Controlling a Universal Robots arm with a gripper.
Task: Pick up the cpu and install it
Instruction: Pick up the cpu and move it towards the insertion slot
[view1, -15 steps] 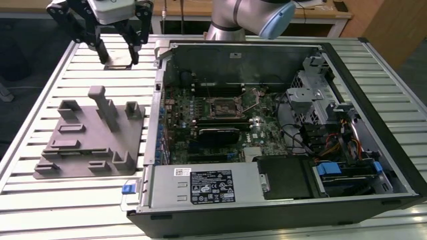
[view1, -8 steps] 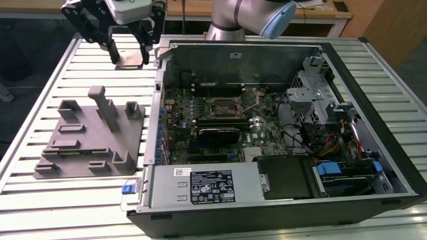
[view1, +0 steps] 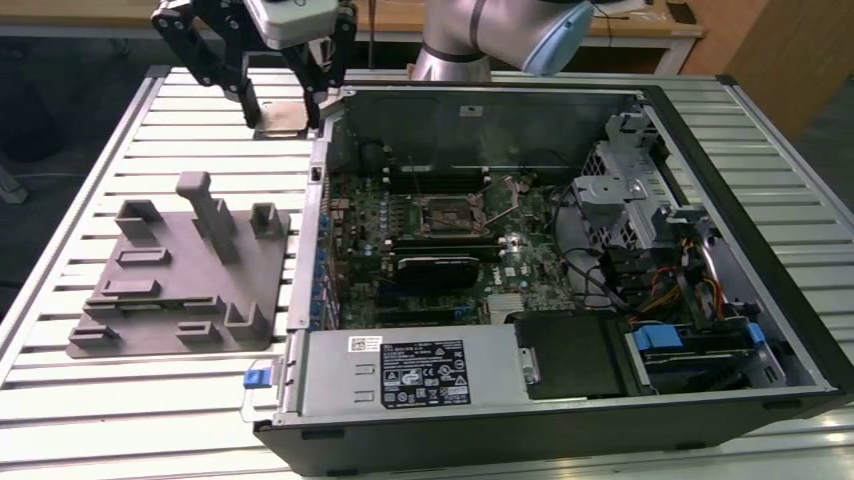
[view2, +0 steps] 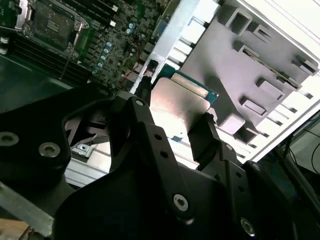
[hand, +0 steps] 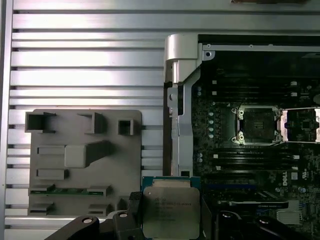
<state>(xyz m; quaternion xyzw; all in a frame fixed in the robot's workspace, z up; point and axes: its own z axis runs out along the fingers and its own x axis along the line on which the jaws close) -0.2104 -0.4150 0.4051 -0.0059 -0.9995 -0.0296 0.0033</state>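
Note:
My gripper (view1: 284, 118) hangs in the air above the slatted table, near the open computer case's far corner on the exterior view's left. It is shut on the cpu (view1: 283, 118), a small flat square chip with a silvery top. In both wrist views the cpu (hand: 170, 209) (view2: 177, 106) sits between the black fingers (view2: 205, 135). The motherboard socket (view1: 445, 211) lies inside the case with its metal lid swung open; the socket (hand: 258, 125) also appears in the first wrist view. The grey fixture (view1: 180, 275) lies on the table beside the case.
The open computer case (view1: 561, 260) holds a drive cage (view1: 627, 190), cables, a power supply (view1: 400, 375) and memory slots. Its upright metal wall (hand: 180, 100) stands between the gripper and the socket. The slatted table (view1: 160, 400) runs around the case.

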